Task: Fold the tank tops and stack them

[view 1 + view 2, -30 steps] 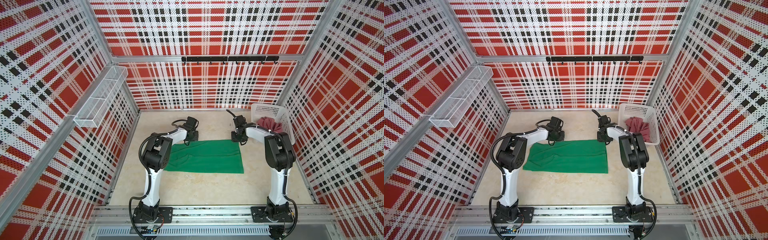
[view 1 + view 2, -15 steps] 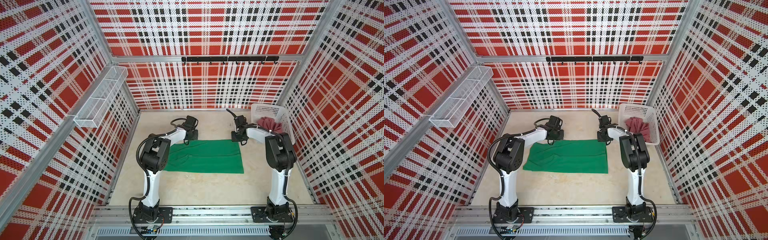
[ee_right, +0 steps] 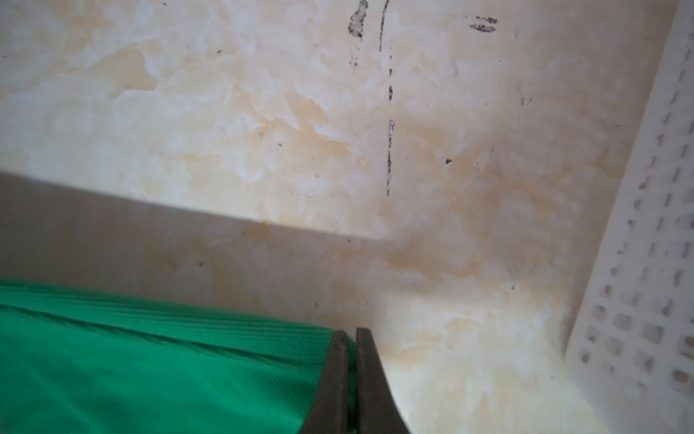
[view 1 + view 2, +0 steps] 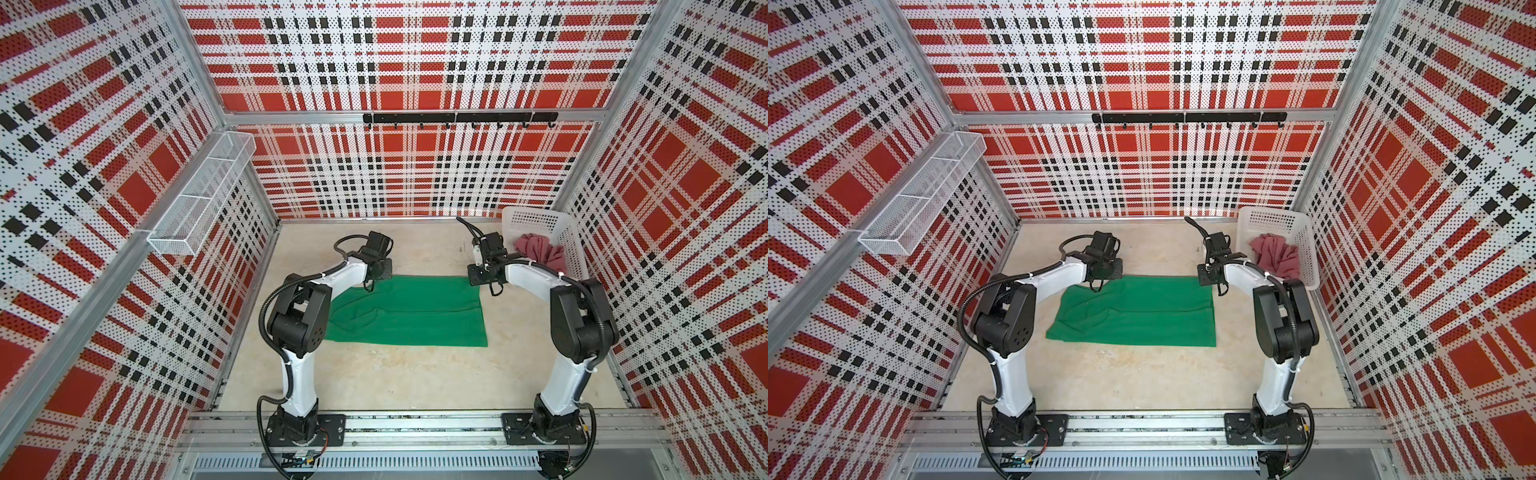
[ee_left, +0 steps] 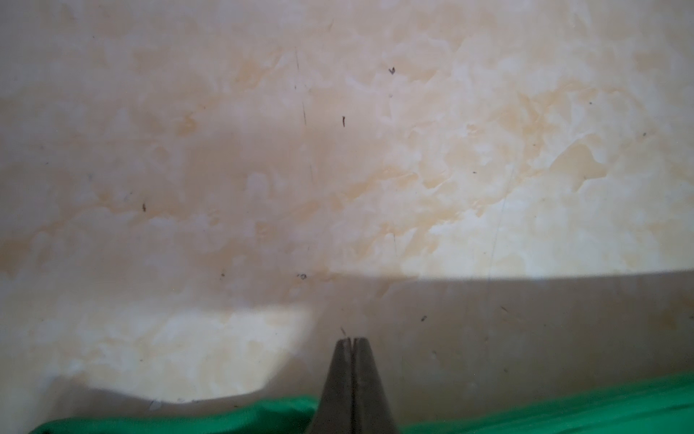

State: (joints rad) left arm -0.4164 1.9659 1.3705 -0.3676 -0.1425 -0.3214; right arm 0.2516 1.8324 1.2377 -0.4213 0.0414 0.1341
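In both top views the bright green cloth tank top (image 4: 407,311) lies lengthwise across the beige table (image 4: 415,374), right gripper (image 3: 348,332) pinching its far corner, left gripper (image 5: 352,340) closed, hold unclear.

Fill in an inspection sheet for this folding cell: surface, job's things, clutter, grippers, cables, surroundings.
Surface: beige mottled table, dark scuffs.
Job's things: green tank top spread on table; pink tank top crumpled in white basket.
Clutter: nothing seen.
Grippers: left gripper shut at green top's far edge; right gripper shut on its far corner.
Cables: black cables run along both arms.
Surroundings: plaid perforated walls, wire shelf, hook rail.
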